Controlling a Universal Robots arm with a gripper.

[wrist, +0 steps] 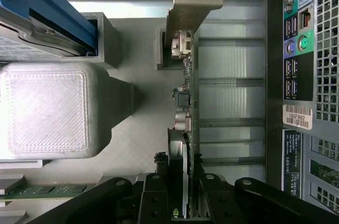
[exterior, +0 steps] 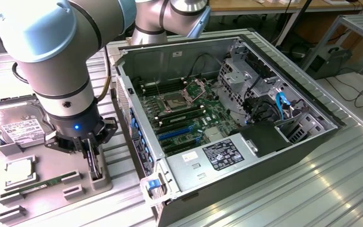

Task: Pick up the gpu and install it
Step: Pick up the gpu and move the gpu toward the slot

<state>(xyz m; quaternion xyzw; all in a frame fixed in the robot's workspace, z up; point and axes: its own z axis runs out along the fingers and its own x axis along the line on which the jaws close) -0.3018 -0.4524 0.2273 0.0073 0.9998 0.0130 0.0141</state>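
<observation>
1. Nearby, open computer case (exterior: 168, 61) on the metal table.
2. Just beside it, on the exterior view's left: grey holder (exterior: 43, 165).
3. Standing on edge in that holder: gpu (exterior: 94, 158), not yet lifted.
4. Pinching the gpu's upper edge, partly closed: end effector (exterior: 88, 142); pick-up step, probably calling for a straight pull.

Work surface: a grey metal table (exterior: 332, 189), ribbed with lengthwise grooves. Strong light falls on it toward the exterior view's right, leaving bright patches of glare. Behind it stands a wooden desk (exterior: 263, 5) on pale legs, with a dark box (exterior: 323, 59) beneath. A grey metal rack (exterior: 358, 21) stands beside it. The floor (exterior: 339, 82) is pale, with loose black cables (exterior: 361, 94) across it.
</observation>
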